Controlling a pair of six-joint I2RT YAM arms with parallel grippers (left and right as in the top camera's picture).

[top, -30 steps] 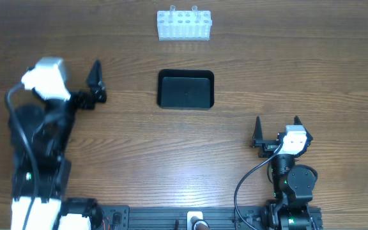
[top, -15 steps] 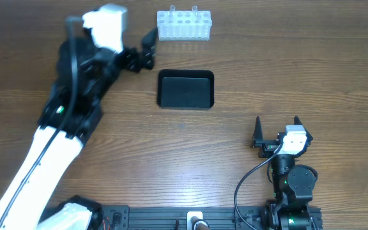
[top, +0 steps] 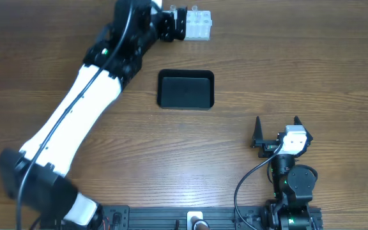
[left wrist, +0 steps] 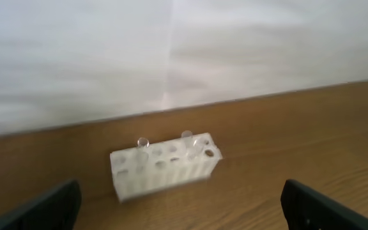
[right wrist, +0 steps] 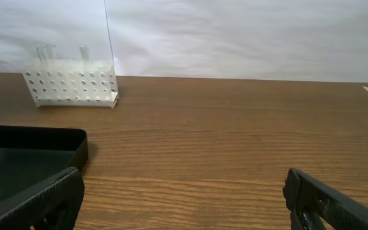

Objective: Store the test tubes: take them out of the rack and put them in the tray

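The left arm (top: 75, 121) stands at the table's near left corner and stretches diagonally up and across the wooden table (top: 299, 64) toward its far edge. The left gripper (left wrist: 180, 195) hangs at that far end with its two dark fingers spread wide and nothing between them. From its own wrist camera the white test tube rack (left wrist: 165, 167) sits ahead of it on the table, apart from both fingers and touched by neither. The rack stands upright near the table's far edge, in front of a white wall (right wrist: 235, 38), and is slightly angled as the left wrist view shows it. Two clear test tubes (left wrist: 143, 142) stand upright in the rack's back row, their open mouths rising above its top, with several holes between them. Nearer the arms' bases, the black tray (top: 160, 89) lies flat on the wood, close to the rack but separated from it by a strip of bare table. It is a shallow rectangular tray with rounded corners. Farther right and well apart from both tray and rack, the right gripper (top: 277, 126) sits low just ahead of its own base, pointing up the table. Its fingers are parted wide and it holds nothing, the tray's corner and the rack lying off ahead of it
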